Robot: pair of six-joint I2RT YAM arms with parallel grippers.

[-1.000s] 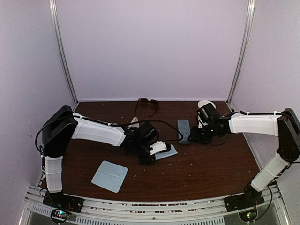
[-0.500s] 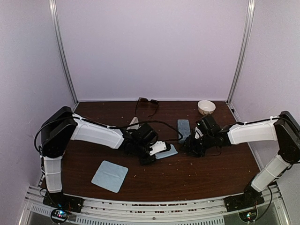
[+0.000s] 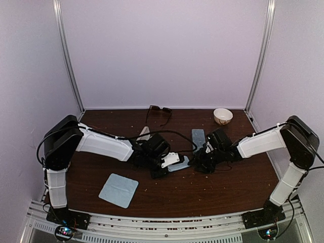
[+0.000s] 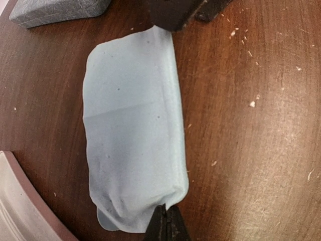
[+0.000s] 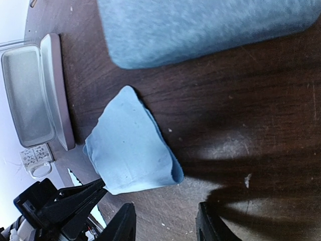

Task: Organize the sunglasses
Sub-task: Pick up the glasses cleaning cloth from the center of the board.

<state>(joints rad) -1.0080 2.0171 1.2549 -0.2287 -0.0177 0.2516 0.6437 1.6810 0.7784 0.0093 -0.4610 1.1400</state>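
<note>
Risk: right gripper (image 5: 165, 227), jaws apart and empty, sits just beside the folded blue cloth (image 4: 133, 125), which the left gripper (image 4: 167, 221) pinches at one edge. With the arms this tight they can clash, or a tug drags the fold open. Dark sunglasses (image 3: 159, 109) lie by the back wall, well apart from both grippers. Second pair: can't make it out.

The sunglasses (image 3: 160, 110) lie at the back of the table (image 3: 228, 182), with a bowl (image 3: 223, 116) to their right near the back corner. A closed case (image 3: 198, 136) sits mid-table, a folded cloth (image 4: 133, 130) just before it and an open case (image 5: 30, 95) to its left. A flat cloth (image 3: 118, 190) lies front left.
</note>
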